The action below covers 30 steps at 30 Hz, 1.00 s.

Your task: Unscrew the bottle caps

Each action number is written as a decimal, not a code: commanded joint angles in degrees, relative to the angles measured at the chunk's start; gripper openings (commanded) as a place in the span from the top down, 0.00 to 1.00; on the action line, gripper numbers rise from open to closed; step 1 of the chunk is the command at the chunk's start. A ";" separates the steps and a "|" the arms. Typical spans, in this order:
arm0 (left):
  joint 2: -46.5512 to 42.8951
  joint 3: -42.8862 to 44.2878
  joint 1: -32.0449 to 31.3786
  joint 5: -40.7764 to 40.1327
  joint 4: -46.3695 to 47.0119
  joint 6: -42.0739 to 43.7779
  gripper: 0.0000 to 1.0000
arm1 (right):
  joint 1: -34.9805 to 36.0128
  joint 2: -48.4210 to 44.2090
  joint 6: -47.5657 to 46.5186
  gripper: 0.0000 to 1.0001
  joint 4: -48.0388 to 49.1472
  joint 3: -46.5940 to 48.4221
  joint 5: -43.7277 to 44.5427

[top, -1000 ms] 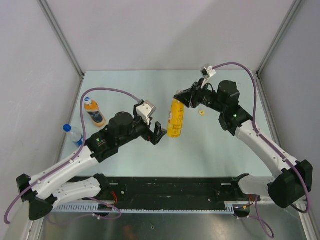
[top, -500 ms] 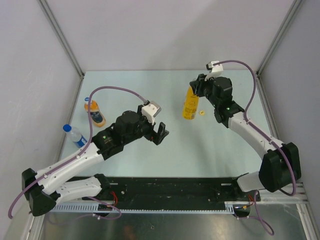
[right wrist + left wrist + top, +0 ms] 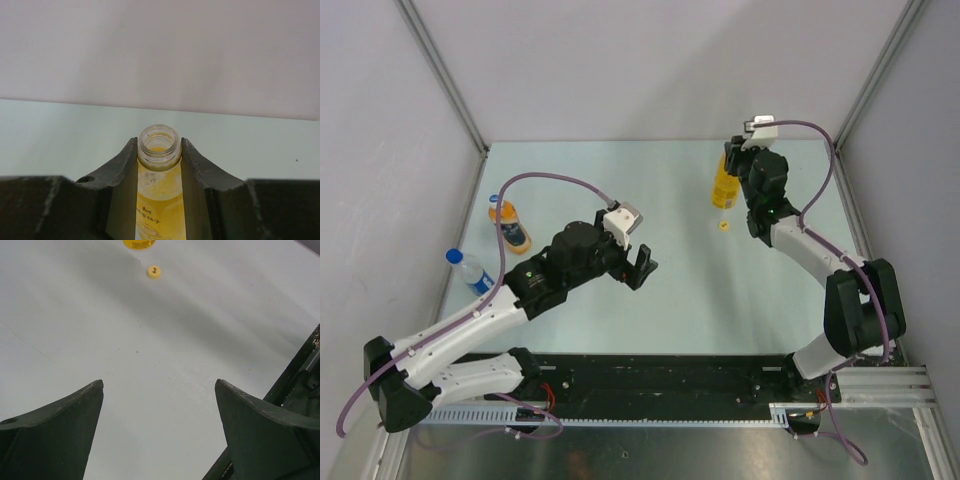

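The right hand (image 3: 159, 143) was clamped on the neck of the tall yellow bottle (image 3: 159, 200), one finger on each side just under the threaded rim, and the bottle's mouth stood open with no cap on it. From above, this hand (image 3: 736, 176) held the tall yellow bottle (image 3: 724, 186) near the far right part of the desk (image 3: 620, 180); whether the bottle's base touched the desk could not be told. The yellow cap (image 3: 723, 226) lay loose on the desk just on the near side of the tall yellow bottle, apart from it, and the left wrist camera showed the same cap (image 3: 154, 271) lying flat a little short of the bottle's base. The left hand (image 3: 159, 385) was spread wide with nothing between its fingers, only bare desk under it. From above it (image 3: 642, 268) hung well to the left of the tall yellow bottle and nearer the arm bases. Far to the left of the tall yellow bottle, by the desk's left edge, stood the short orange bottle (image 3: 509, 228). The water bottle (image 3: 472, 272), wearing its blue cap (image 3: 454, 257), stood just beside that one, still farther left of the tall yellow bottle.
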 commanded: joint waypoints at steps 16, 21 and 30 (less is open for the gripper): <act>0.32 2.02 0.13 1.36 1.84 1.99 0.04 | -9.98 15.36 -1.53 1.00 28.33 -6.31 -10.70; -0.48 1.79 0.15 1.36 1.81 1.87 0.04 | -9.05 15.46 -1.86 0.83 27.70 -7.70 -6.33; -0.32 1.78 0.16 1.06 1.85 0.88 0.04 | -7.81 10.16 -3.29 0.21 26.64 -9.90 -9.97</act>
